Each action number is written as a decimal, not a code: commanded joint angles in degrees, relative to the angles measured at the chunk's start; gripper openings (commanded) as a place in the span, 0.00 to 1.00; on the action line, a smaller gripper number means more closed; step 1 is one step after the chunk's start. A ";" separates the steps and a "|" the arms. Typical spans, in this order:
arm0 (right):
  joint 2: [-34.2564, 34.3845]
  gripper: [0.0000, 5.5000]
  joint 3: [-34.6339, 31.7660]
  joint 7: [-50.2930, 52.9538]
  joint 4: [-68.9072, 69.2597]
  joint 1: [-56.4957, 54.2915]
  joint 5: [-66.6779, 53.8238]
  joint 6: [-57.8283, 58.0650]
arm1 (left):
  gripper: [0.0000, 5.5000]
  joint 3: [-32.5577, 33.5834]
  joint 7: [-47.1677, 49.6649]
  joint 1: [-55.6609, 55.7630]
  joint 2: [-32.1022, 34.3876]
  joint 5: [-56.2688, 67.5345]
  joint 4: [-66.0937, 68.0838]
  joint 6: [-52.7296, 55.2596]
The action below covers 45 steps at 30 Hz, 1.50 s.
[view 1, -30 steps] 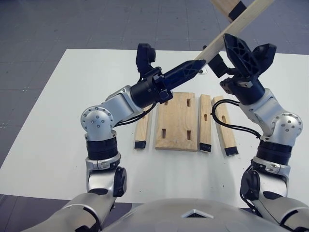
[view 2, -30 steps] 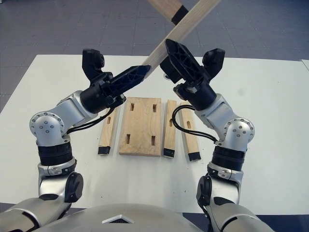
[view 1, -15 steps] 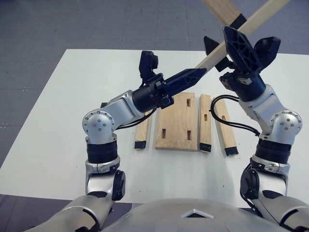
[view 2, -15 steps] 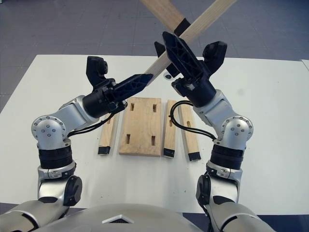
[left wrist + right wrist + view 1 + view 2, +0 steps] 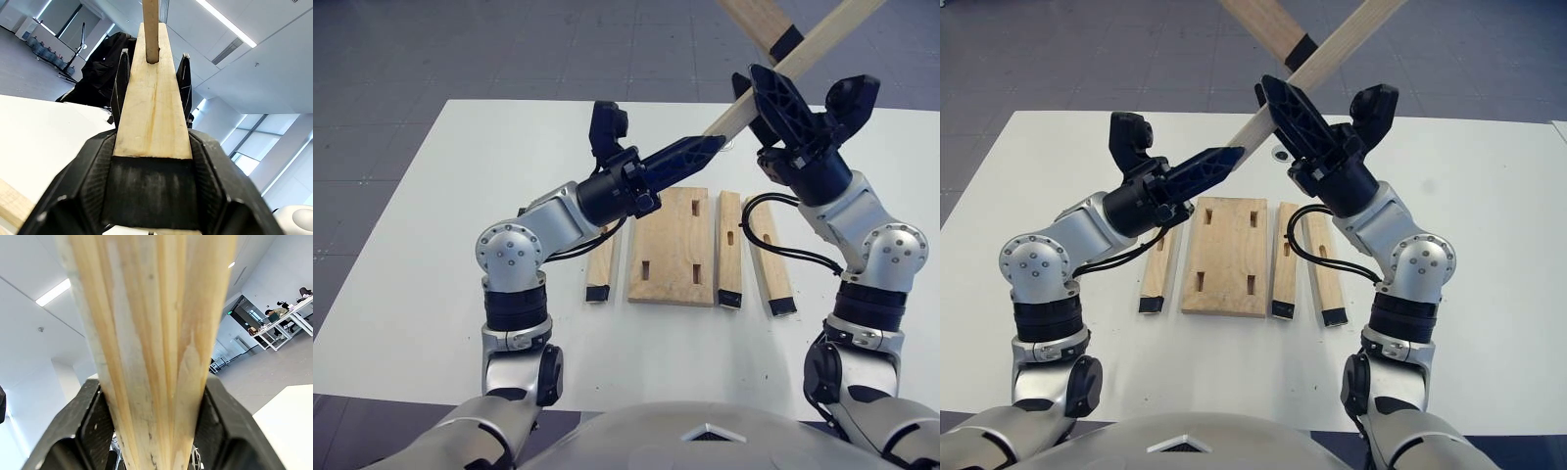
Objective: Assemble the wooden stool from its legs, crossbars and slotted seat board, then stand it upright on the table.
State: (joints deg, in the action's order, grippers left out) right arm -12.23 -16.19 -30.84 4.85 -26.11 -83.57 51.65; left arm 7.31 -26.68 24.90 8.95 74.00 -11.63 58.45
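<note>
The white table (image 5: 431,215) held the slotted seat board (image 5: 674,245) lying flat, one loose leg (image 5: 600,264) just left of it and two legs (image 5: 730,250) just right, so assembly seemed barely begun, with one joint at most under way. Both arms were raised over the far edge: the left gripper (image 5: 705,147) pinched a slotted leg (image 5: 151,112) with a thin bar (image 5: 150,29) in its slot; the right gripper (image 5: 808,83) clamped the same leg farther along.

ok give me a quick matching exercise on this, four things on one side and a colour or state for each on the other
1 seat board
2 table
3 leg tips
4 left gripper

a white
b black, on the table
c shut on a raised wooden piece
d lying flat, four slots

Pairs: 1-d, 2-a, 3-b, 4-c
</note>
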 commanded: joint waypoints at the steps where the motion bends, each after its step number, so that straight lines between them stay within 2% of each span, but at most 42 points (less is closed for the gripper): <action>1: -0.28 0.38 -0.21 0.61 -0.17 -0.86 -1.54 0.51 | 0.37 -0.63 -0.28 -0.23 0.40 0.28 -0.92 -0.24; 7: -0.37 0.38 -0.10 1.16 -0.02 -0.46 -1.74 0.54 | 0.37 -0.72 -1.23 0.04 0.37 -0.42 -1.48 -1.93; 8: -0.42 0.38 -0.04 1.15 -0.02 -0.44 -1.71 0.59 | 0.44 -1.10 -1.39 -0.11 0.51 -1.22 -1.94 -2.32; 19: -0.61 0.37 -0.08 1.13 0.03 -0.45 -2.30 1.16 | 0.74 -3.88 -6.66 -2.95 4.30 -9.29 -0.46 -5.74; 27: -4.20 0.37 -1.21 -0.50 -2.13 1.37 1.38 0.80 | 0.75 2.68 -11.49 -8.58 13.57 -2.56 -6.26 -1.20; 31: -7.57 0.37 0.12 -3.23 -5.30 0.87 12.03 -4.49 | 0.75 4.56 -10.63 -11.51 16.47 -3.65 -6.43 -2.23; 35: -10.60 0.37 8.46 -10.31 -7.50 -0.09 27.92 -12.00 | 0.75 -0.36 -9.14 -14.08 16.84 -16.66 -5.82 -9.53; 39: -11.56 0.37 16.12 -20.73 -16.93 -4.50 40.34 -19.86 | 0.75 -14.67 -13.57 -14.95 21.46 -36.63 -3.49 -19.98; 41: -11.58 0.37 16.72 -23.39 -20.96 -6.71 43.48 -22.24 | 0.75 -20.88 -15.22 -13.14 24.16 -46.88 -1.15 -25.99; 45: -11.61 0.37 14.42 -25.70 -22.38 -7.30 44.09 -22.58 | 0.75 -25.60 -15.05 -12.64 27.66 -59.08 -1.39 -32.05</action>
State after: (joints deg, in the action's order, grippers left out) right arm -23.23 -0.19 -55.71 -17.53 -32.49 -40.04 29.62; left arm -16.34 -41.77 12.06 34.48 19.79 -12.71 28.76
